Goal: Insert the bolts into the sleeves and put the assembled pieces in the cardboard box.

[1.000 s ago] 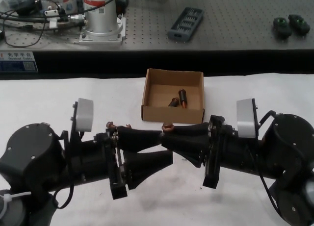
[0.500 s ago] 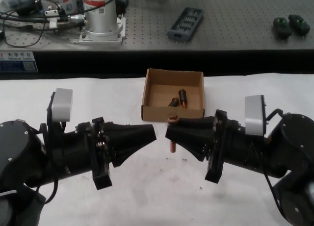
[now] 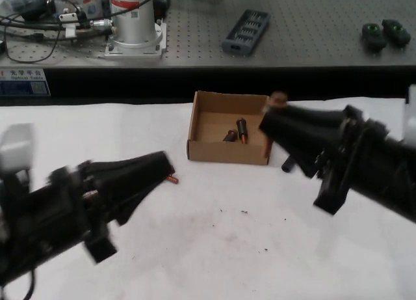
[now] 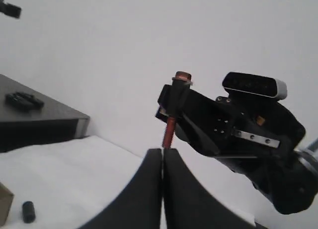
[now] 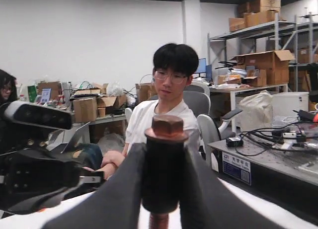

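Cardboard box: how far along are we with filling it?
Done: assembled pieces already lie in the cardboard box. In hand: the right gripper holds a bolted sleeve beside the box. Left: dropping it in, then pairing the loose bolt and spare sleeve on the cloth.

Stretches in from the near left as the left arm (image 3: 58, 209), tilted forward, with the left gripper (image 4: 162, 150) closed, fingertips pressed together and nothing seen between them. Reaches in from the right edge as the right arm (image 3: 377, 163), with the right gripper (image 3: 268, 125) clamped from both sides on an upright sleeved bolt (image 5: 162, 164). Holds the two grippers well apart.
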`<action>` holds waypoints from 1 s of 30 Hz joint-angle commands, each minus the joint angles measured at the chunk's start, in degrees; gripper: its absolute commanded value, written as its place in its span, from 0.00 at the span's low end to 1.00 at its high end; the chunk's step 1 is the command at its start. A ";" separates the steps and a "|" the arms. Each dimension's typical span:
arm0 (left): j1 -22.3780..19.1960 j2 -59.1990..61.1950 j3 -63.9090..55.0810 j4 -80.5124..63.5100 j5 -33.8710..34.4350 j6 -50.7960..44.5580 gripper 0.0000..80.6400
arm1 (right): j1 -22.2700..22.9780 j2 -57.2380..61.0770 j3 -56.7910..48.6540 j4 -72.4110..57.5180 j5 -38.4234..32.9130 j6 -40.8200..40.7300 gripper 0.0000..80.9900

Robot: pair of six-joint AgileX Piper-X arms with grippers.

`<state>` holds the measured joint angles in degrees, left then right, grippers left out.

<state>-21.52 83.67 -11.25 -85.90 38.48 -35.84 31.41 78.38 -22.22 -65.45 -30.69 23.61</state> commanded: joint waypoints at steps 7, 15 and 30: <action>0.19 -15.32 11.19 23.95 -23.22 12.15 0.01 | 0.09 -10.73 -1.49 23.34 10.80 2.48 0.09; 0.19 -18.84 11.24 34.97 -17.78 18.40 0.01 | 0.09 -11.01 -17.57 53.26 15.79 -7.40 0.09; 0.19 -18.84 11.24 31.47 -15.10 18.44 0.01 | -4.74 24.86 -59.61 74.35 14.45 -9.52 0.09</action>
<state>-21.52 65.21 0.49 -54.27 22.98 -18.18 26.89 106.87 -85.04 10.55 -15.47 14.07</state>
